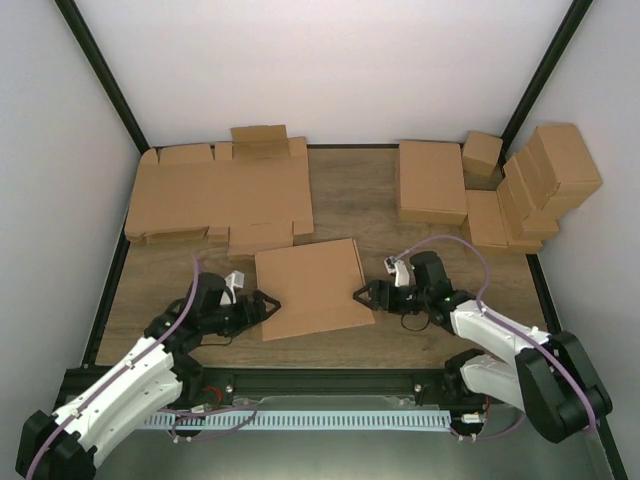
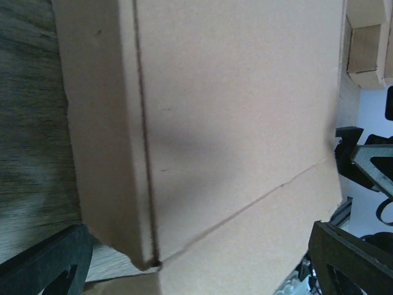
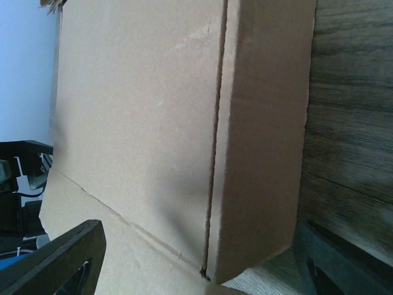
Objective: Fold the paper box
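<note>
Left fingers (image 1: 266,303) and right fingers (image 1: 361,293) are both wide open and empty, flanking the half-closed paper box (image 1: 312,288) by the worktop's (image 1: 420,340) near edge. Risk: an uneven side push skews it and the lid flap won't tuck in.

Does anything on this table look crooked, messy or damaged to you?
Mildly, yes. The paper box lies turned a little askew to the near edge of the table. In the back right corner, the small finished boxes are heaped unevenly, some tilted. No tears or spills show.
</note>
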Controlling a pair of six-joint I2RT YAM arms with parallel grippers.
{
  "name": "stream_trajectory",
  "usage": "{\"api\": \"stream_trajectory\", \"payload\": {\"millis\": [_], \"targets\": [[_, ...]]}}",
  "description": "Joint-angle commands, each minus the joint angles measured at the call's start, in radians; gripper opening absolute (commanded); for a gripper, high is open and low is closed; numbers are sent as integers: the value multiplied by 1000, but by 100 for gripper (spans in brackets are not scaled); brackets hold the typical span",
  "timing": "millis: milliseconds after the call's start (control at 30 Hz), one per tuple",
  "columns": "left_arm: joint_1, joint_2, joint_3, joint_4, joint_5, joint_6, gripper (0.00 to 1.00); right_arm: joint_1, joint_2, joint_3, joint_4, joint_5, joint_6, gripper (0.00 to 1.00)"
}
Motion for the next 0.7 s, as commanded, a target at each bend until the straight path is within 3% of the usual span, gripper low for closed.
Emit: {"api": "stream_trajectory", "payload": {"millis": [0, 300, 667], "targets": [[5, -26, -51, 109, -6, 21, 99, 11, 43, -5, 63, -49, -14, 86], [5, -4, -48, 118, -90, 130, 100, 32, 140, -5, 130, -102, -33, 83], [4, 59, 14, 183, 85, 90, 97, 37, 89, 31, 109, -185, -26, 71]]}}
